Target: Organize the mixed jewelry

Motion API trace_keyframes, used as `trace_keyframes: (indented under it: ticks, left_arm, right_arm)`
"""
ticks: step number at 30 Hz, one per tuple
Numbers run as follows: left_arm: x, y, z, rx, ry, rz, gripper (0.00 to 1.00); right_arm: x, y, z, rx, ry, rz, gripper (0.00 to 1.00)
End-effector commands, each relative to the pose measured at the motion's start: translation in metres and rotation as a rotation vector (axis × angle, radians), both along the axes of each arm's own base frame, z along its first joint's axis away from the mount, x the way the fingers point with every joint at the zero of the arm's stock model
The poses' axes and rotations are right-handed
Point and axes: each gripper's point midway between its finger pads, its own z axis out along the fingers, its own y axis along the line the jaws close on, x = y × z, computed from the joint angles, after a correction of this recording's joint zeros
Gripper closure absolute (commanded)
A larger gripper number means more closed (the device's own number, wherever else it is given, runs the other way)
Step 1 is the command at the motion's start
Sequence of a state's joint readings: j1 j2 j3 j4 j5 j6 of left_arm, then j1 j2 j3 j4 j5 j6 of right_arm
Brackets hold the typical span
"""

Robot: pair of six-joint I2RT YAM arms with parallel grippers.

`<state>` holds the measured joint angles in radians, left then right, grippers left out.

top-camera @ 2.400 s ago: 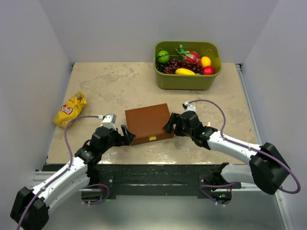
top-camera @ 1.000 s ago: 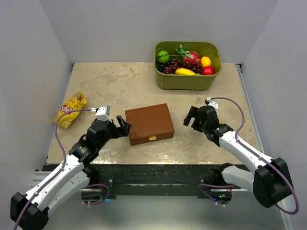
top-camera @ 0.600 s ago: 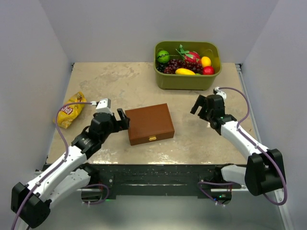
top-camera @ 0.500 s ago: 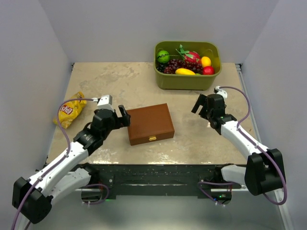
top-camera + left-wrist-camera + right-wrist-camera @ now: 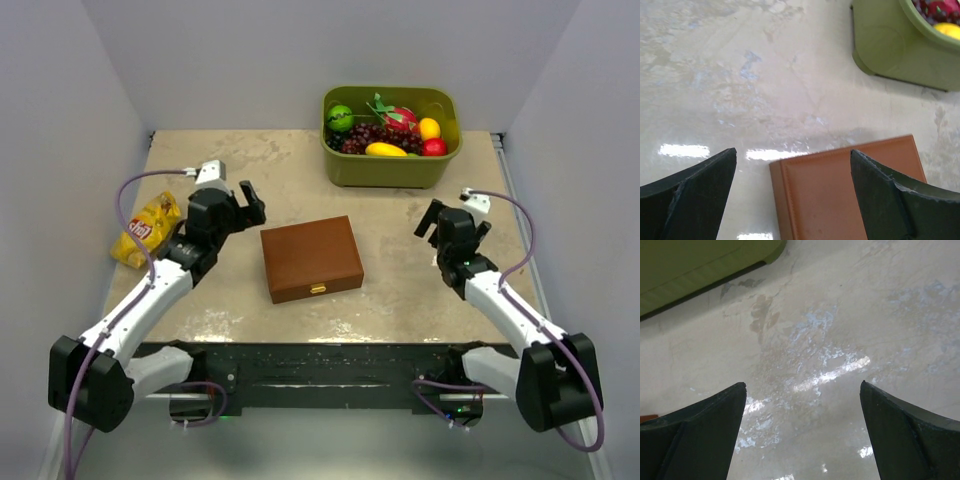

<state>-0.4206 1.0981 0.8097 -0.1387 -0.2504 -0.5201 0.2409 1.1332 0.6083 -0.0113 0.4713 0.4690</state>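
A closed brown box (image 5: 310,258) with a small gold clasp lies in the middle of the table; its lid also shows in the left wrist view (image 5: 850,195). No jewelry and no cream tray show in any view. My left gripper (image 5: 243,203) is open and empty, up and left of the box; it also shows in the left wrist view (image 5: 792,152). My right gripper (image 5: 428,220) is open and empty, to the right of the box, over bare table; it also shows in the right wrist view (image 5: 803,385).
A green bin (image 5: 390,138) of toy fruit stands at the back right; its corner shows in the left wrist view (image 5: 890,45) and the right wrist view (image 5: 700,265). A yellow snack bag (image 5: 147,228) lies at the left edge. Grey walls close in the table.
Both grippers have drawn back from the box's sides. The left arm has swung up and to the left, the right arm out to the right. The box has stayed shut.
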Motion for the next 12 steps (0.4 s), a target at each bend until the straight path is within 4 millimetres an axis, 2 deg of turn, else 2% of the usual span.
trace_keyframes:
  ticks: [1, 2, 4, 5, 6, 8, 9, 10, 12]
  left_arm:
    - [0.027, 0.027, 0.028, -0.084, -0.102, 0.045, 0.0]
    - [0.029, 0.034, 0.027, -0.078, -0.102, 0.064, 0.01]
    - [0.033, 0.055, 0.024, -0.058, -0.101, 0.12, 0.0]
    - [0.033, 0.061, 0.02, -0.052, -0.094, 0.134, 0.01]
    - [0.036, 0.066, 0.025, -0.05, -0.126, 0.143, 0.0]
    - [0.035, 0.078, 0.017, -0.037, -0.119, 0.17, 0.01]
    - [0.034, 0.082, 0.019, -0.026, -0.136, 0.176, 0.01]
    - [0.032, 0.087, 0.009, -0.013, -0.124, 0.186, 0.0]
    - [0.028, 0.101, 0.011, 0.035, -0.147, 0.241, 0.0]
  right_arm:
    - [-0.002, -0.034, 0.04, -0.079, -0.183, -0.155, 0.01]
    - [-0.007, -0.036, 0.032, -0.089, -0.185, -0.149, 0.01]
    - [-0.007, -0.035, 0.046, -0.088, -0.263, -0.136, 0.01]
    - [-0.008, -0.036, 0.046, -0.093, -0.274, -0.137, 0.01]
    - [-0.008, -0.036, 0.047, -0.099, -0.279, -0.134, 0.01]
    - [-0.007, -0.038, 0.047, -0.123, -0.275, -0.13, 0.01]
    - [-0.006, -0.038, 0.046, -0.13, -0.272, -0.124, 0.01]
    - [-0.003, -0.038, 0.039, -0.146, -0.249, -0.118, 0.01]
    - [0.001, -0.037, 0.032, -0.156, -0.237, -0.116, 0.01]
